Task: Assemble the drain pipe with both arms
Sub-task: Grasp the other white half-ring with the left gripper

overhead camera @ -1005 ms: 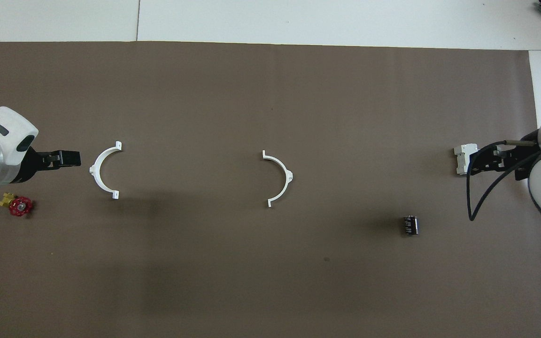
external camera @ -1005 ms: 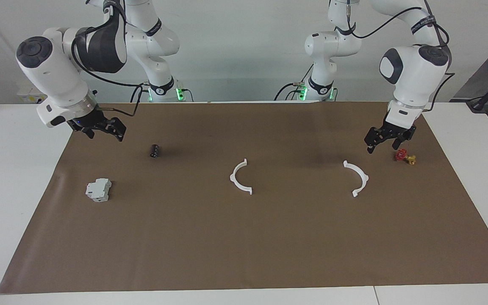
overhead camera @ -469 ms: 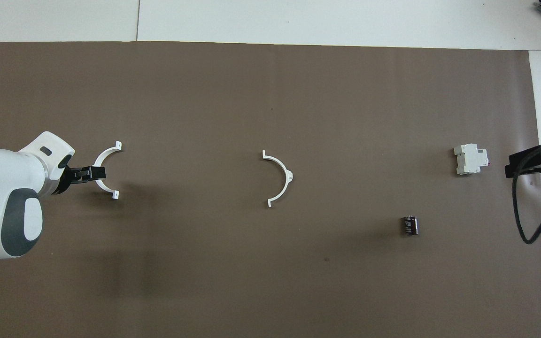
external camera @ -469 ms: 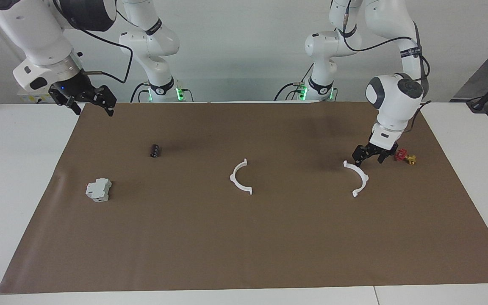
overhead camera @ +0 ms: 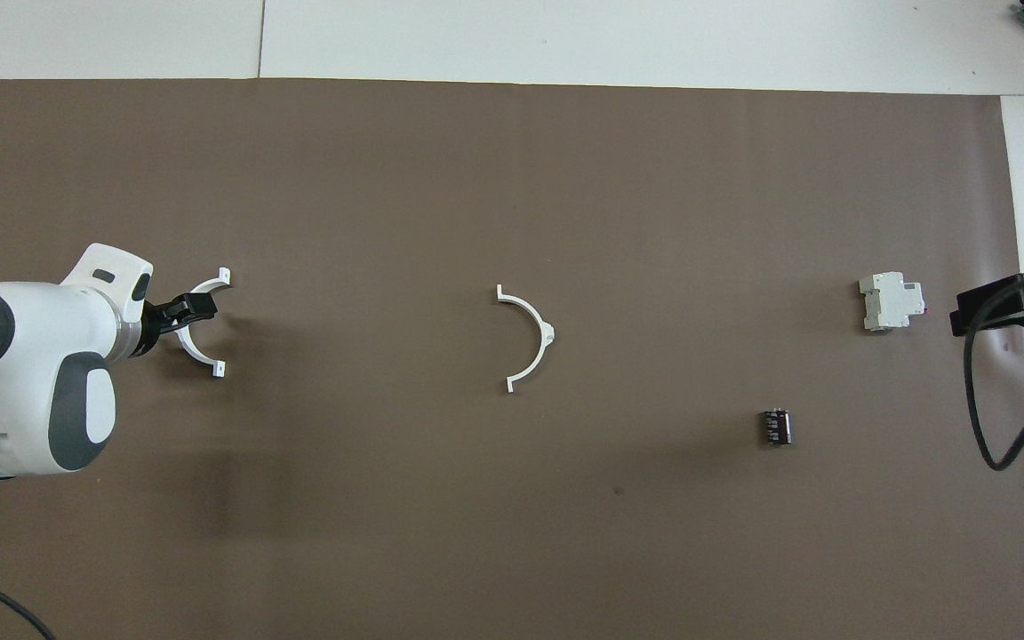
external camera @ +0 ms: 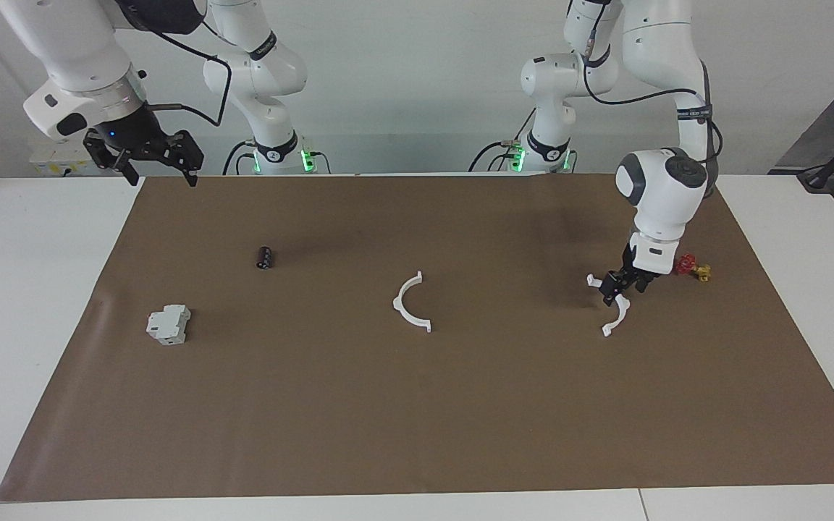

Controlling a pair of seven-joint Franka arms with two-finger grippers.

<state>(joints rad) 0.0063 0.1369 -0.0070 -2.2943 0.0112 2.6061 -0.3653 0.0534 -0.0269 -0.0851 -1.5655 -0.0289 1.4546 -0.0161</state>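
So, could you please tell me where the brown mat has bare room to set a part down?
The widest bare patch is the mat's whole stretch farther from the robots than the two white plastic half-ring arcs. Bare too: between those arcs, and between the middle arc and the grey-white boxy block. It is crowded by the red-and-yellow valve, where the open left hand straddles the arc.

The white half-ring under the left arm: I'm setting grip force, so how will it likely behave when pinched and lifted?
The white half-ring is a thin open arc, so it probably weighs little and may flex if pinched hard. It lies flat on the brown mat, so rolling seems unlikely, though it could slide or pivot when nudged. The open left end effector sits at its curve.
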